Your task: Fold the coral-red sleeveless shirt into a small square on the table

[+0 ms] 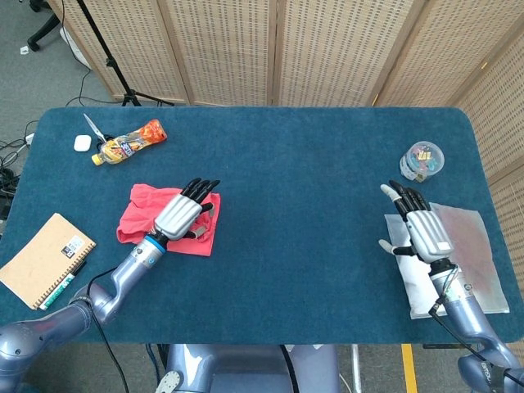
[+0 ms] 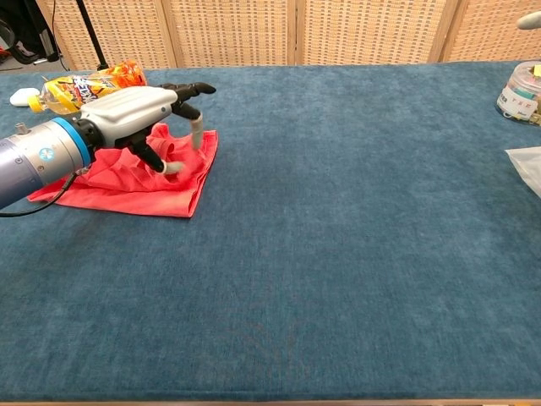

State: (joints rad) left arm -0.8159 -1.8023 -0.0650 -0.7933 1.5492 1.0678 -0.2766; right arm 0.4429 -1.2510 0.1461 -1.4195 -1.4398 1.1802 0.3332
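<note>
Left hand point(image 2: 139, 114): silver-grey back shell, black fingers, pale tips. Blue ring seen at wrist, grey metallic forearm, black cable trailed beneath. Right hand point(image 1: 424, 232): same silver shell, black fingers, grey forearm.

Table point(image 1: 311, 205): matt blue carpet-like pile. Shirt point(image 1: 139, 214): soft coral-red cloth, creased, matt. Left hand point(image 2: 139, 114): smooth grey plastic-looking shell, dark fingers. Drink bottle point(image 1: 131, 142): clear plastic, glossy label. Notebook point(image 1: 41, 258): brown card cover. Round container point(image 1: 422, 160): clear plastic.
</note>
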